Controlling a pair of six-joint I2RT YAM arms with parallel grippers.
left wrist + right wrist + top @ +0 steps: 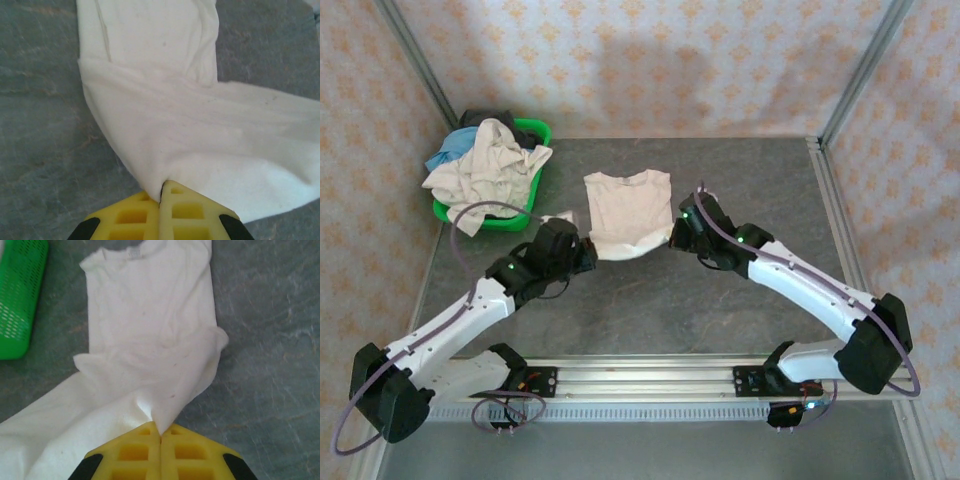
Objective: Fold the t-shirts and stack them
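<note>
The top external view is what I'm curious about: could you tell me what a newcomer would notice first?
A cream shirt lies spread on the table, its near hem pinched at each corner by the left hand and the right hand, both shut on the cloth. At the far left, a green basket is heaped with crumpled shirts.

One flat cream-white cloth t-shirt (628, 208), one green plastic mesh basket (536, 130), and at least three crumpled shirts (490, 165) inside: cream, light blue, dark.
</note>
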